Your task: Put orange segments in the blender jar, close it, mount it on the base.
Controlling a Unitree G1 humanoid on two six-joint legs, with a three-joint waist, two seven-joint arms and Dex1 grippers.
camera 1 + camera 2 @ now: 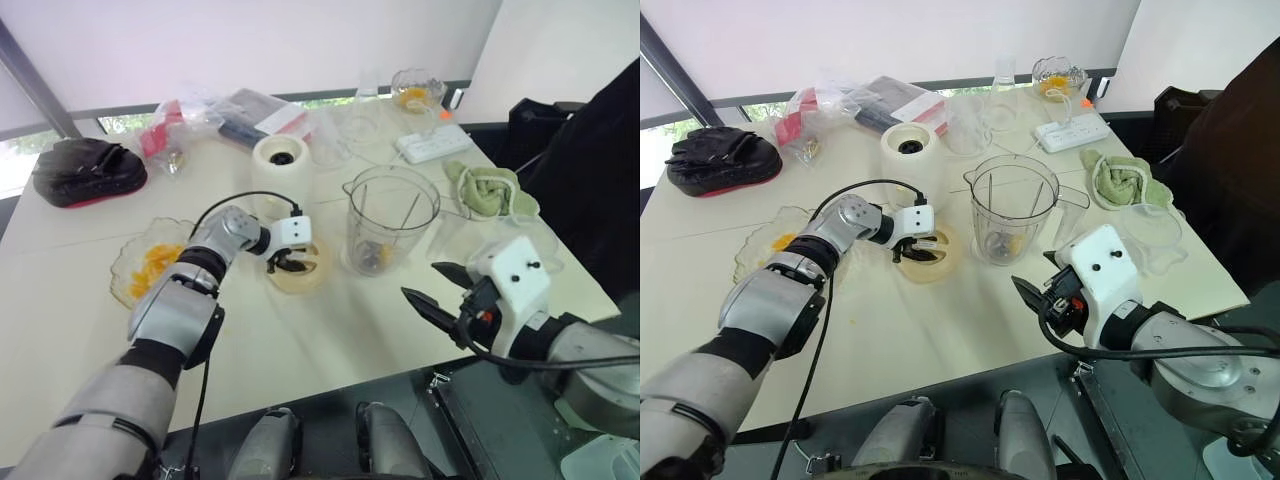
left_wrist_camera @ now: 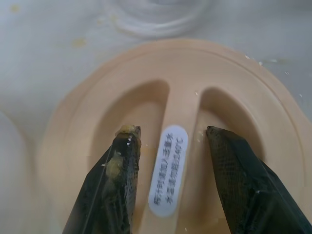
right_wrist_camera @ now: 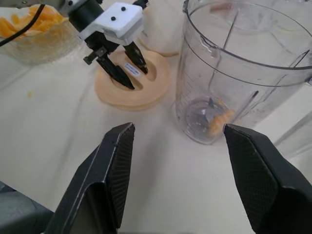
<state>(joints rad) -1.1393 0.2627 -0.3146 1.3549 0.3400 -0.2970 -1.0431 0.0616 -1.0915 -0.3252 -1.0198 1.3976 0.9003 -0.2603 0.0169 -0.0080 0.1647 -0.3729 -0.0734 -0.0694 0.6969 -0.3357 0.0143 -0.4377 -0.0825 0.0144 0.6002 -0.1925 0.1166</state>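
Left gripper (image 2: pixel 171 130), jaws spread, straddles the handle ridge (image 2: pixel 184 97) of the beige lid (image 3: pixel 156 78), lying just left of the blender jar (image 1: pixel 392 215); orange segments (image 3: pixel 217 122) sit on the jar's floor; right gripper (image 1: pixel 422 282) hovers open, near-right; closing squarely, deep on the ridge, should prevent slipping.
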